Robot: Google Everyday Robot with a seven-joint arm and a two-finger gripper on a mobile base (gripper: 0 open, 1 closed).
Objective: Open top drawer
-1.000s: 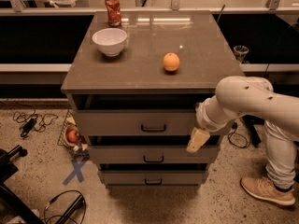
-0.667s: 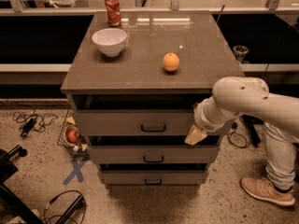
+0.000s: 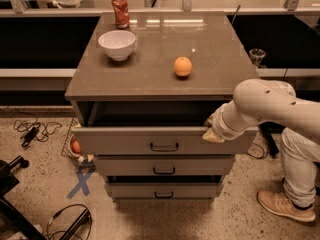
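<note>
The top drawer (image 3: pixel 120 142) is the widest of three grey-brown drawers in the cabinet, with a small black bar handle (image 3: pixel 164 147) at centre. It stands pulled out toward me, and its dark inside (image 3: pixel 150 115) shows under the cabinet top. My gripper (image 3: pixel 212 132), at the end of the white arm (image 3: pixel 265 106), sits at the right end of the drawer front's top edge, touching it.
On the cabinet top stand a white bowl (image 3: pixel 117 44), a red can (image 3: pixel 120 11) and an orange (image 3: pixel 183 66). The middle drawer (image 3: pixel 164 166) and bottom drawer (image 3: pixel 164 190) are shut. A person's leg and shoe (image 3: pixel 286 205) stand at the right. Cables and a blue tape cross (image 3: pixel 80 183) lie on the floor at the left.
My gripper has mostly closed at the top drawer's upper right edge. The top drawer has come out further toward me.
</note>
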